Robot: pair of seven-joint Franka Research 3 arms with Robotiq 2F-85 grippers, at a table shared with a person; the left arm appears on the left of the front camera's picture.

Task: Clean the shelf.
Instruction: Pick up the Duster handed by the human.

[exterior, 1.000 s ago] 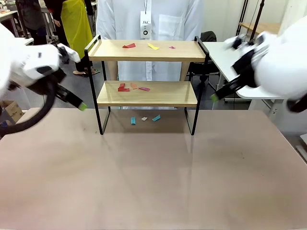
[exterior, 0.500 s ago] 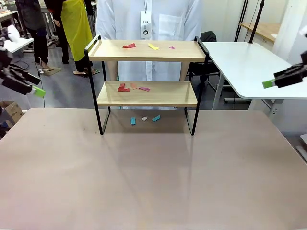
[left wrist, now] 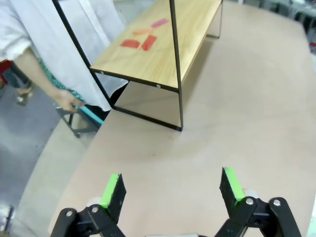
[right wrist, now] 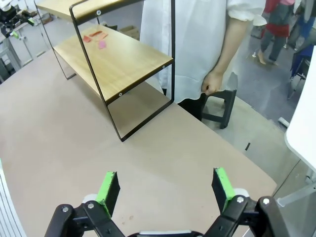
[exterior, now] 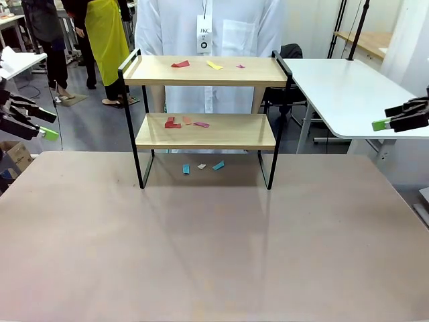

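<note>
Shelf (exterior: 234, 131): I see it at the desk's (exterior: 214, 255) far middle, coloured paper scraps (exterior: 173, 123) on both boards | Left end effector (left wrist: 173, 190): released, jaws wide, nothing held, well left of the shelf | Right end effector (right wrist: 165, 190): released, nothing held, well right | Person (exterior: 234, 27): in white, just behind the shelf
</note>
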